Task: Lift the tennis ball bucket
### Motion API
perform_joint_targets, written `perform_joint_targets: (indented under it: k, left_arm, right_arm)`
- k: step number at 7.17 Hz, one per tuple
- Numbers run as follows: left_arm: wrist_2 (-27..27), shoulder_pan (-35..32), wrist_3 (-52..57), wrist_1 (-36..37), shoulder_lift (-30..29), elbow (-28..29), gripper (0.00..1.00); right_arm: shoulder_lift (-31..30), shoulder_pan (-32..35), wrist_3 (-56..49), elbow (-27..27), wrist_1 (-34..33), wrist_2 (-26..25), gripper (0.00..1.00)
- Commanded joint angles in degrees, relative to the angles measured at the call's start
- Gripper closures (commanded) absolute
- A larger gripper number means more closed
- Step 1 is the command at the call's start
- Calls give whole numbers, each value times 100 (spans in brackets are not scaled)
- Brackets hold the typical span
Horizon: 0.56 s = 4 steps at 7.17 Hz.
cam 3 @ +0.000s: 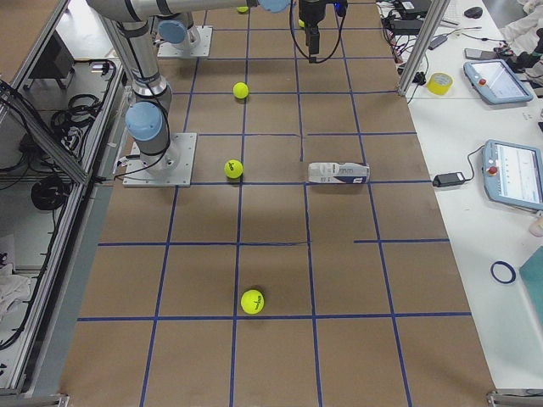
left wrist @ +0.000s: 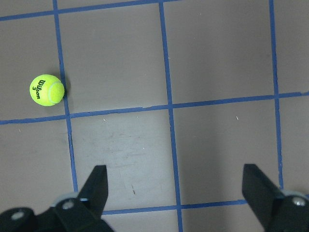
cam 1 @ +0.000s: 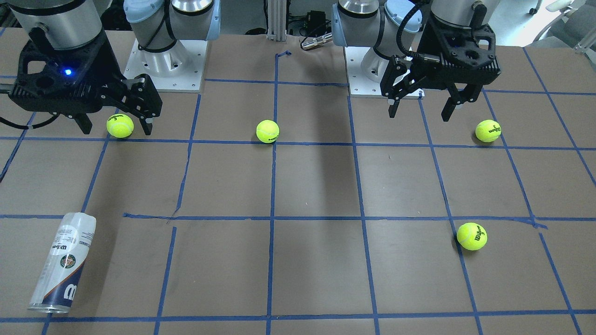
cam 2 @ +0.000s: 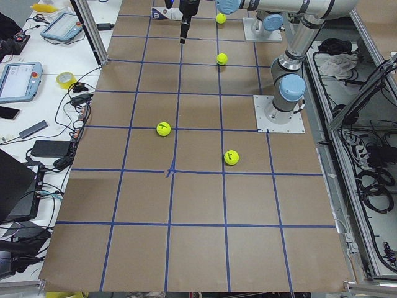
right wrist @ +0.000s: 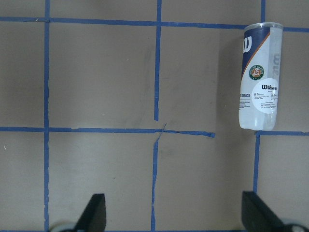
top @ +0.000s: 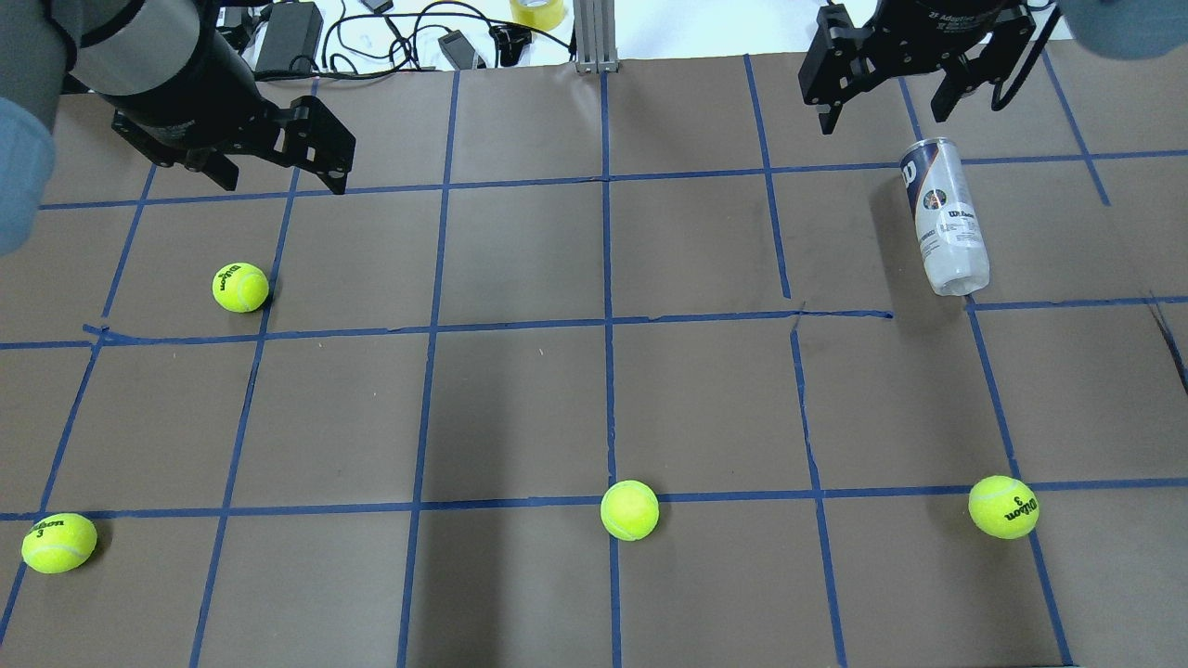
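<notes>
The tennis ball bucket (top: 942, 218) is a clear can with a white and navy Wilson label, lying on its side on the brown table at the robot's right. It also shows in the front view (cam 1: 63, 263) and in the right wrist view (right wrist: 259, 77). My right gripper (top: 891, 83) hangs open and empty well above the table. The can lies ahead and to the right of its fingers (right wrist: 96, 212). My left gripper (top: 278, 158) is open and empty, high over the left side (left wrist: 176, 193).
Several yellow-green tennis balls lie loose on the table: one near the left gripper (top: 240, 287), one at the near left (top: 58, 542), one at the centre front (top: 629, 509), one at the near right (top: 1003, 507). Blue tape lines grid the table.
</notes>
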Motion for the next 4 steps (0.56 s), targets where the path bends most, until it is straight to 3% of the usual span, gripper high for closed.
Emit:
perform_joint_targets:
  k: [1, 3, 4]
  left_arm:
    - [0, 0, -2, 0, 0, -3, 0]
    - [0, 0, -2, 0, 9, -3, 0]
    - [0, 0, -2, 0, 9, -3, 0]
  right_arm:
    - [67, -84, -25, 18, -59, 8, 0]
    - [566, -574, -43, 9, -883, -79, 0]
    - [1004, -907, 18, -95, -877, -89, 0]
